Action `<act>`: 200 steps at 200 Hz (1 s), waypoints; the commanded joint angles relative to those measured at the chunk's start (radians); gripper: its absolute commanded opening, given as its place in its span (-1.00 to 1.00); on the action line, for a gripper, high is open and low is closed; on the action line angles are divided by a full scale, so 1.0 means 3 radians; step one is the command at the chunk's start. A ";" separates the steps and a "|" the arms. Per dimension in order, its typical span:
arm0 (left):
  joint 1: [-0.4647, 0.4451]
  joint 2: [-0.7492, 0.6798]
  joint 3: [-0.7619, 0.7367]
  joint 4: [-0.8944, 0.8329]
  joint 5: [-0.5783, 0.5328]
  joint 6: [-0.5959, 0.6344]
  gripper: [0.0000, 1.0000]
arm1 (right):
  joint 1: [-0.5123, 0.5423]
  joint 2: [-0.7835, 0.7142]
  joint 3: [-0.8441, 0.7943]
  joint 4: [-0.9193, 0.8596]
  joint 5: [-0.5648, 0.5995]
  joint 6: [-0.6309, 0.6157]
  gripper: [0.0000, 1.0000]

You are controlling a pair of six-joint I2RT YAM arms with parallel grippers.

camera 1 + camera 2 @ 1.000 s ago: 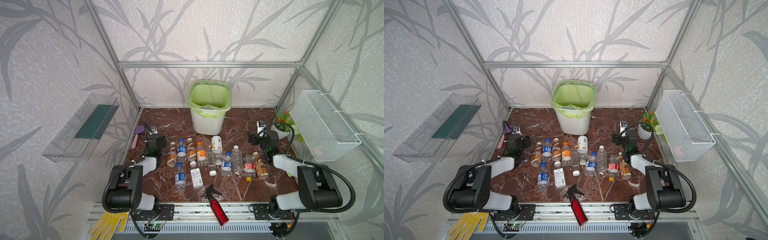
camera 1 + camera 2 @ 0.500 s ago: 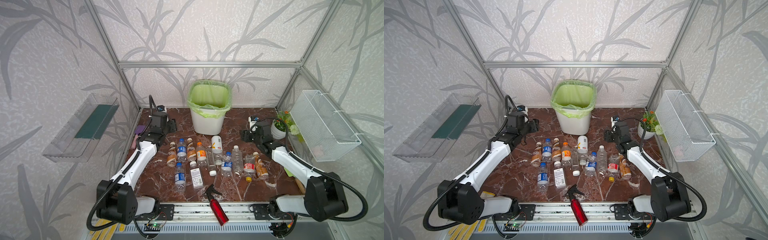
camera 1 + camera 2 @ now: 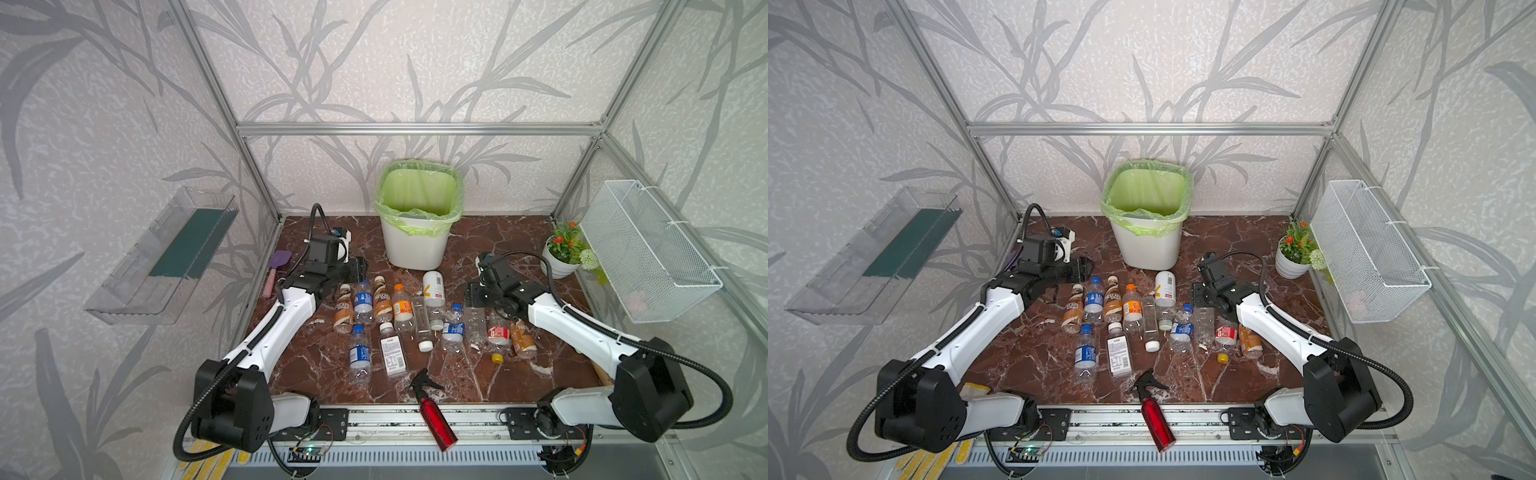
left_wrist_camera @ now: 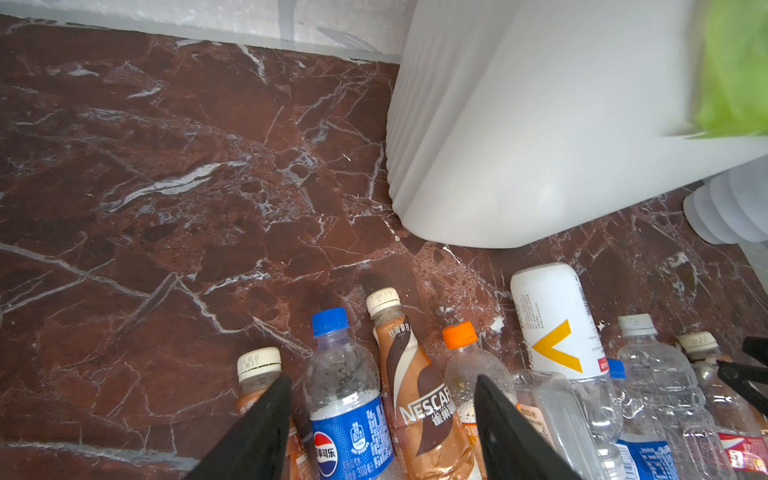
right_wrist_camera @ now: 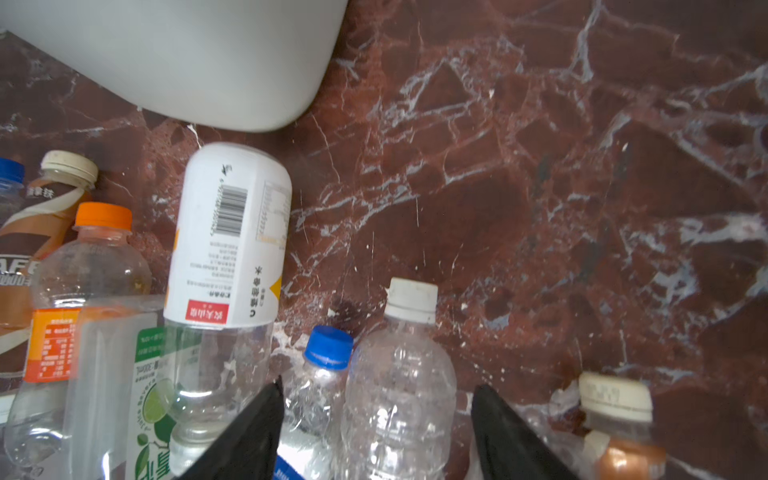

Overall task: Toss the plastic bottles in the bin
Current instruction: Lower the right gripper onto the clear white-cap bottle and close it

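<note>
Bright, even, diffuse light; shadows faint, short. Top views sharp, edges bowed by wide lens. Wrist views softer: bin blurred up close, its liner smeared.

Bottles (all flat) before bin

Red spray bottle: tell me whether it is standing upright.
No, the red spray bottle lies flat on its side at the front of the workspace.

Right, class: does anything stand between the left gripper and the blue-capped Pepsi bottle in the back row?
Nothing visible does. The left gripper is open by the Pepsi bottle, its cap end clear. Brown coffee bottles lie close on both sides and may crowd the fingers.
</note>
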 commanded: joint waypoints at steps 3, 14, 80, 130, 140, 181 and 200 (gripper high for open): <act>0.0010 -0.0063 -0.0007 0.0089 0.0156 0.0012 0.39 | 0.0092 -0.0088 -0.0108 -0.0257 0.0062 0.0323 0.47; 0.0010 -0.0040 0.0015 0.0087 0.0166 -0.0003 0.39 | 0.0105 -0.0088 -0.0156 -0.0242 0.0062 0.0369 0.48; 0.0009 -0.0001 0.0022 0.0065 0.0131 -0.0003 0.39 | 0.0119 0.0096 -0.0241 -0.0166 0.0024 0.0369 0.55; 0.0007 0.0052 0.0029 0.0033 0.0052 0.0015 0.39 | 0.0121 0.0328 -0.0217 -0.0047 0.0042 0.0323 0.54; 0.0010 0.0055 0.0026 0.0027 0.0011 0.0013 0.38 | 0.0121 0.0364 -0.0215 -0.0020 0.0053 0.0313 0.54; 0.0010 0.0065 0.0017 0.0019 -0.0073 0.0019 0.38 | 0.0118 0.0571 -0.0202 0.0020 0.0035 0.0328 0.51; 0.0010 0.0081 0.0032 0.0008 -0.0063 0.0021 0.38 | 0.0117 0.0679 -0.0148 -0.0018 0.0066 0.0352 0.51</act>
